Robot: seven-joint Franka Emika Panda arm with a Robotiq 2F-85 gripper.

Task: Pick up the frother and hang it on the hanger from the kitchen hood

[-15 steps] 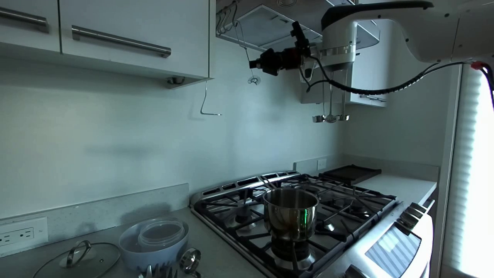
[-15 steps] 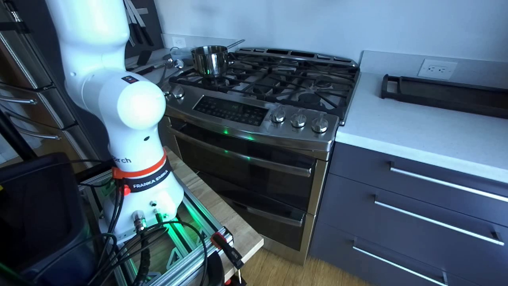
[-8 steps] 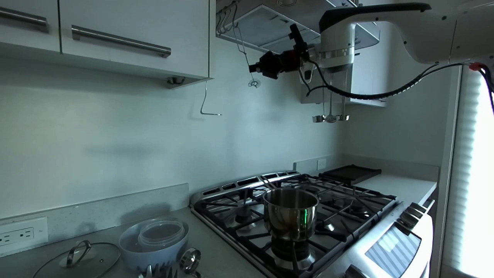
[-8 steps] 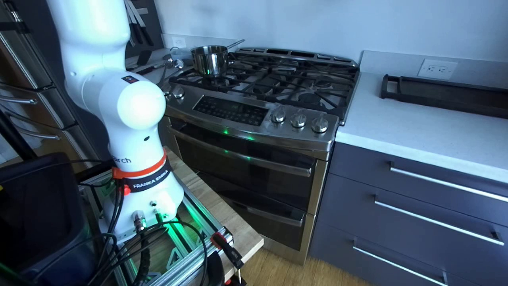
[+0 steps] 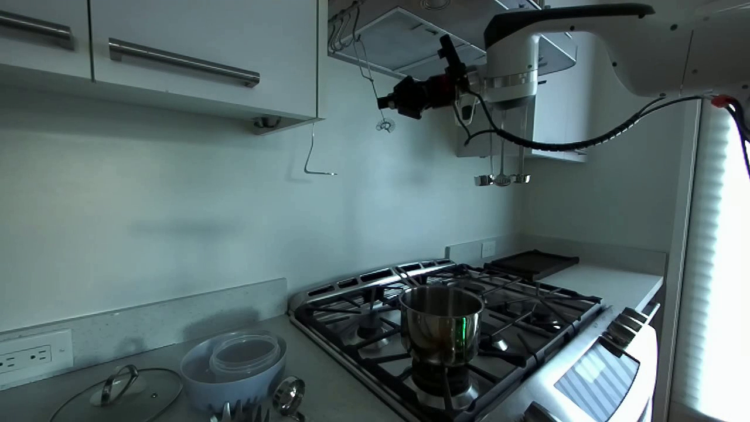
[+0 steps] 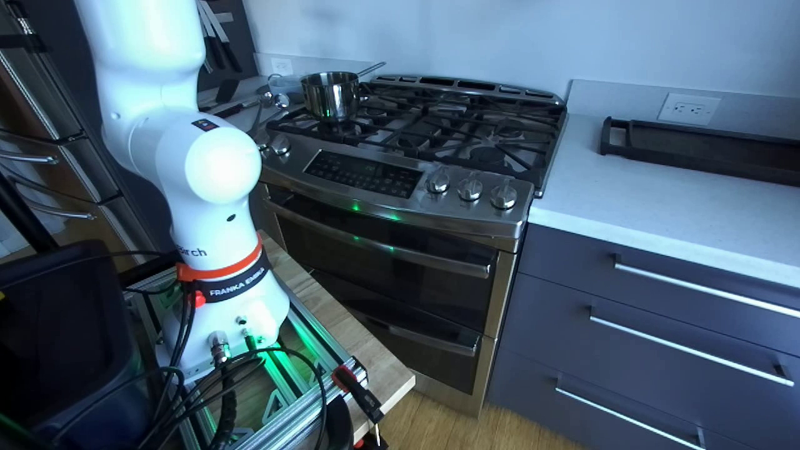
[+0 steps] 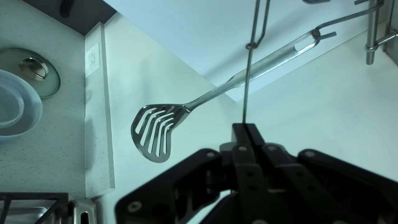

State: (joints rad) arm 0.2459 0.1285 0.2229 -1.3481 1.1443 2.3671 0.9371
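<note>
The frother (image 5: 373,82) is a thin wire wand with a small coiled end. My gripper (image 5: 381,103) is shut on its lower shaft, and the coil hangs just below the fingertips. In the wrist view the frother (image 7: 248,74) runs up from the closed fingertips (image 7: 244,125) to a long narrow wire loop whose top is out of view. The kitchen hood (image 5: 404,41) has several hooks (image 5: 340,36) at its left underside. The loop's top overlaps a dark hook there in an exterior view; I cannot tell whether it is on it. A hanger rail (image 7: 371,34) shows in the wrist view.
A slotted spatula (image 7: 217,91) hangs from a hook beside the frother. White cabinets (image 5: 205,47) stand left of the hood. Several ladles (image 5: 502,179) hang behind the arm. A steel pot (image 5: 442,328) stands on the stove below; it also shows in an exterior view (image 6: 333,97).
The gripper and the frother have dropped slightly since a second ago, with a very small rise in the last half second. The grip has not changed.
</note>
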